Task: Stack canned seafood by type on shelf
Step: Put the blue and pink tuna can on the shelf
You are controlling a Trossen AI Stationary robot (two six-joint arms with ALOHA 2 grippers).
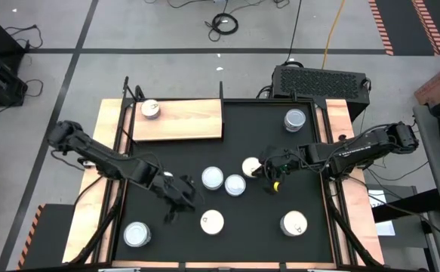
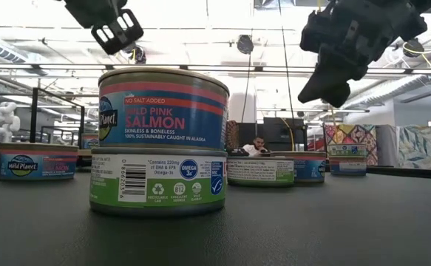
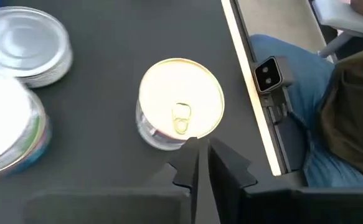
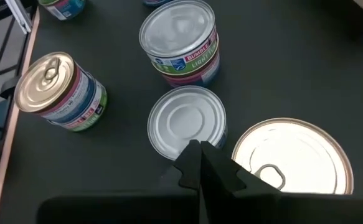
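Several tins of canned seafood stand on the black mat. A two-tin stack with a gold pull-tab top stands near the front. My left gripper hovers just to its left, shut and empty. In the middle are another stack, a silver-topped tin and a gold-topped tin. My right gripper hangs shut above the last two, holding nothing. One tin stands on the wooden shelf at the far left.
More tins stand at the near left, near right and far right of the mat. Wooden strips border the table's sides. A person's legs show past the near edge.
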